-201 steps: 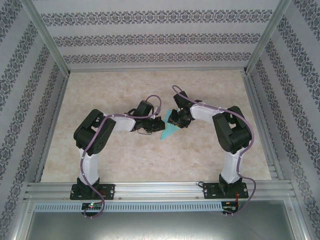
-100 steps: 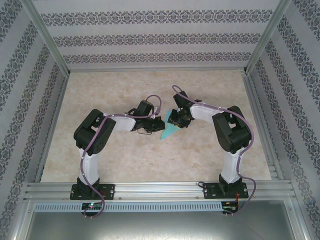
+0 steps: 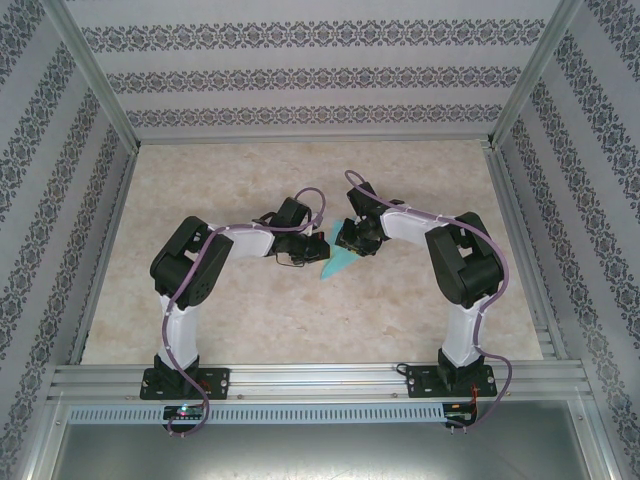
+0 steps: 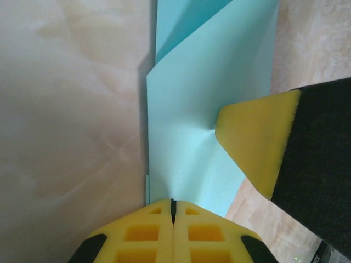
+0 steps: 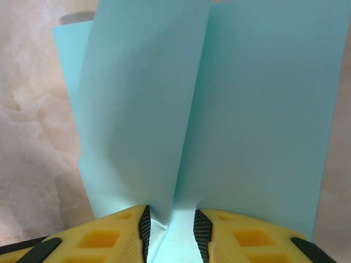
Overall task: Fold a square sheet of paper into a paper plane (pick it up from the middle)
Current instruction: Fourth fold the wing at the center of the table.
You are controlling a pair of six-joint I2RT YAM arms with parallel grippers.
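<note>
- A thin turquoise folded paper sheet [image 3: 338,263], narrowed to a long pointed shape, lies on the pale marbled bench [image 3: 230,180], about at its middle. Its sharp tip is at the end nearer my bases.
- My left gripper [image 3: 314,248] sits at the left side of the paper and my right gripper [image 3: 352,240] at the paper's far, wide end, so the paper lies between the two.
- Left gripper: in my left wrist view its two yellow foam fingers [image 4: 142,235] are pressed together with only a hairline seam between them. Their tips are right at the paper's near edge. I cannot tell whether a layer of paper is nipped in that seam.
- Right gripper: its fingers [image 5: 109,238] stand apart, one on each side of a long crease that runs up the paper from the gap between them.
- Seen from my left wrist, one yellow right finger [image 4: 255,139] presses its tip on the flat of the paper, and a small dimple shows there.
- Beyond that dimple the paper shows overlapping folded layers with slanting edges.
</note>
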